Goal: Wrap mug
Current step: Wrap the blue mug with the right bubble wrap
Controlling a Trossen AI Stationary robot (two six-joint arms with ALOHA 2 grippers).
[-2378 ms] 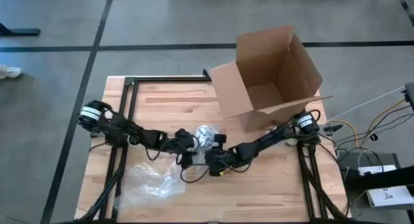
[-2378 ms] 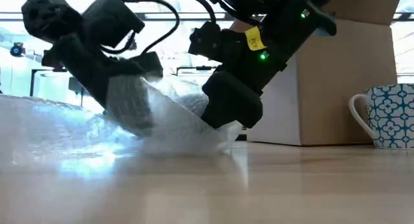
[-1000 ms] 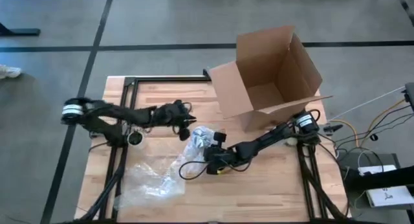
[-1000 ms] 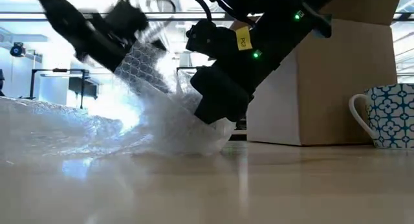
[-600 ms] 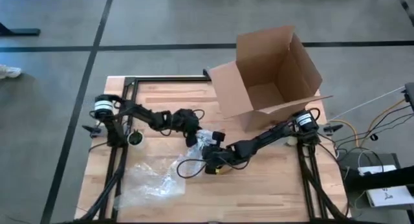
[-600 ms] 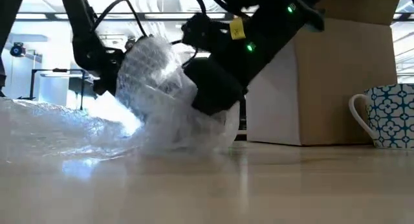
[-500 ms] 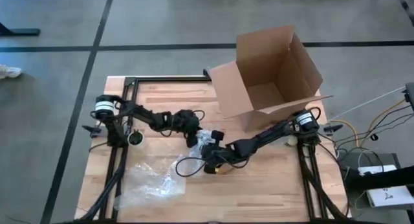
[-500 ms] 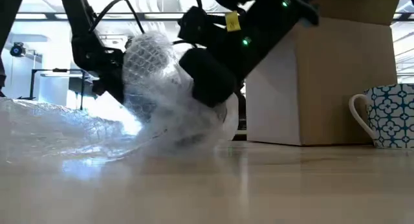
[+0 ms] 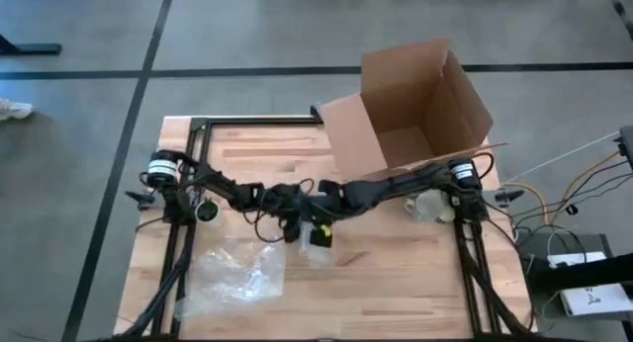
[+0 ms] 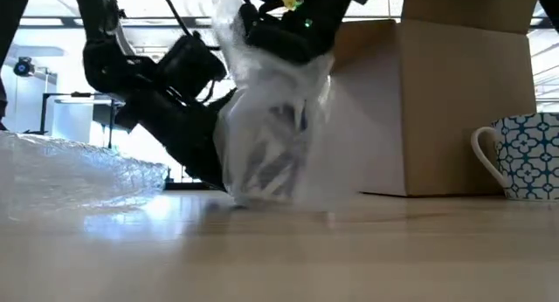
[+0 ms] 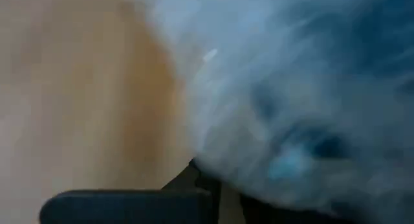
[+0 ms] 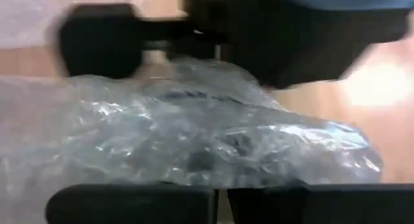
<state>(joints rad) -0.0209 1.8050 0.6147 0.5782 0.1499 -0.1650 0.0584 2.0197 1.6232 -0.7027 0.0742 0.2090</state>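
Both grippers (image 9: 302, 209) meet at bubble-wrapped bundle (image 10: 275, 140).

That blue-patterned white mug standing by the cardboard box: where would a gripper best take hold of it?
Probably by the handle loop of the blue-patterned white mug, coming from the side facing the cardboard box. The mug stands upright with its handle pointing toward the box, free of obstruction.

Whatever the bubble wrap (image 10: 275, 127) holds is hidden, both grippers' fingers are lost in the dark tangle mid-counter (image 9: 247, 174), the left wrist view is pure blur, and the patterned mug (image 10: 522, 156) is cut off.
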